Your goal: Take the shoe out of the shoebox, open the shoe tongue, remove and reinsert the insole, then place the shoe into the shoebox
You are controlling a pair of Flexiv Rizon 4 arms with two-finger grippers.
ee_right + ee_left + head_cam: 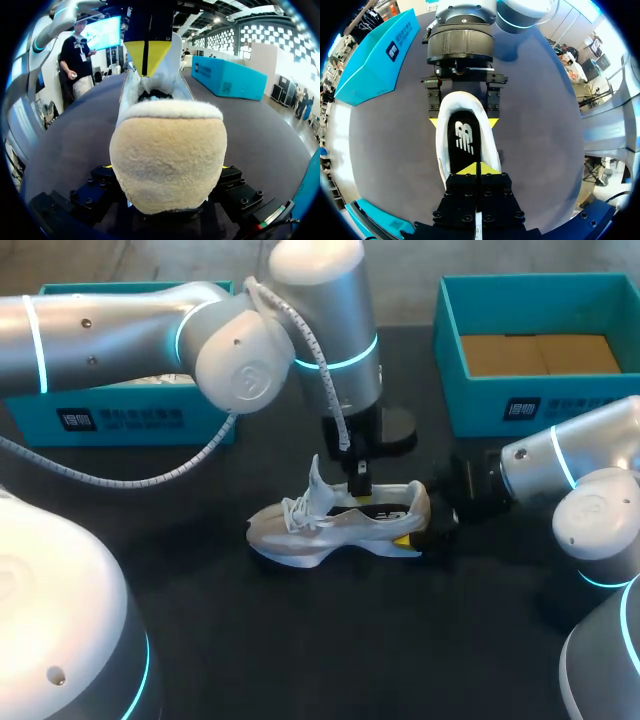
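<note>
The pale shoe [335, 525] stands on its sole in the middle of the dark table [300, 640], outside both boxes, with its toe toward the left of the frame and its heel toward the right. The right claw [432, 532] comes in low from the right and clamps the heel. In the left wrist view its fingers [434, 107] press the heel from both sides.

The left claw [358, 485] hangs straight down over the shoe's opening, just beside the raised tongue [318, 480]. Its yellow tips are pressed together over the black insole [465, 140], which lies inside the shoe. Whether they pinch anything cannot be told.

An open teal shoebox [540, 405] sits at the upper right of the frame. A second teal box [130, 415] sits at the upper left, partly behind the left arm.
</note>
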